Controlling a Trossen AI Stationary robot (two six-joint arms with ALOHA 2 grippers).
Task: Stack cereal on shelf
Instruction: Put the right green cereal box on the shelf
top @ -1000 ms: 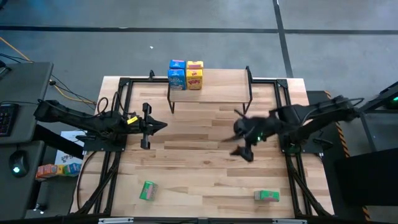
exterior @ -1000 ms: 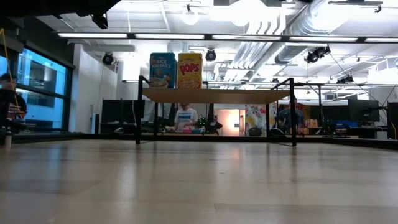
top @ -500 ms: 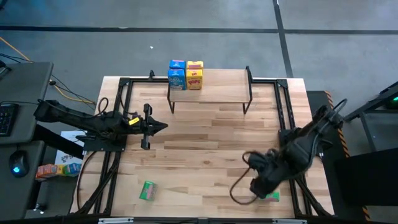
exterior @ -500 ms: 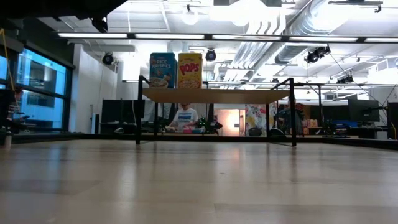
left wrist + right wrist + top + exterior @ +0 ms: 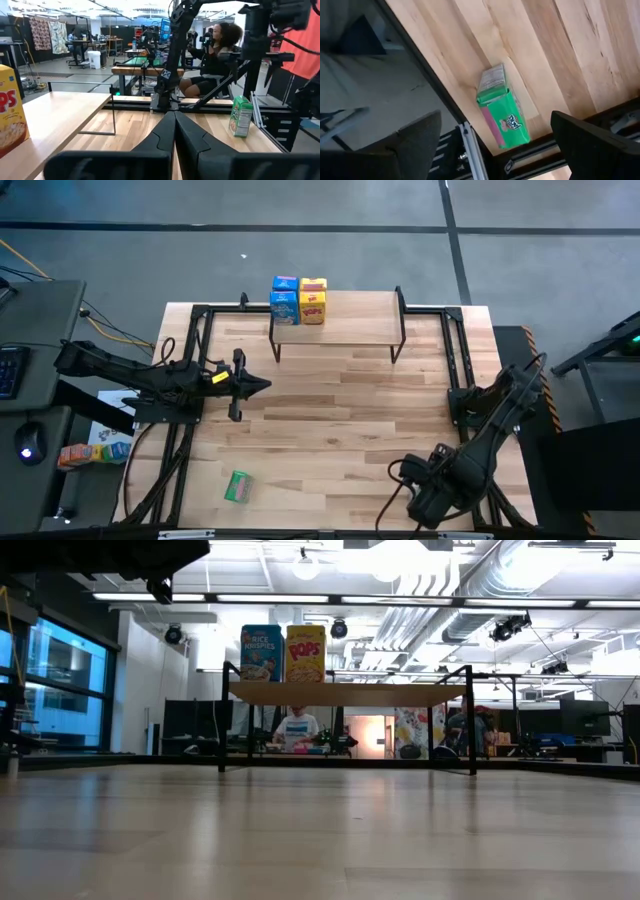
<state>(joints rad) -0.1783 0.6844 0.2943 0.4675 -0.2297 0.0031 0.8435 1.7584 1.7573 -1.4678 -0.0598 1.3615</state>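
Observation:
Two cereal boxes, a blue one (image 5: 285,300) and a yellow one (image 5: 313,300), stand side by side on the left end of the shelf (image 5: 355,318) at the table's far edge. One green box (image 5: 238,487) lies near the near left corner. The other green box (image 5: 502,112) rests by the near right edge and looks upright in the left wrist view (image 5: 241,116). My right gripper (image 5: 502,150) hovers above it, open, one finger on either side, not touching. It hides this box in the high view (image 5: 425,500). My left gripper (image 5: 250,385) waits shut at the table's left.
Black frame rails (image 5: 190,380) run along the table's left and right sides, and one (image 5: 470,145) lies just beside the green box. More cereal boxes (image 5: 95,452) sit off the table to the left. A seated person (image 5: 220,50) shows beyond the table.
My right gripper has swung from the table's middle toward the near right corner and now stands over the green box there, covering it in the high view. Its fingers have stayed open. The boxes have not moved.

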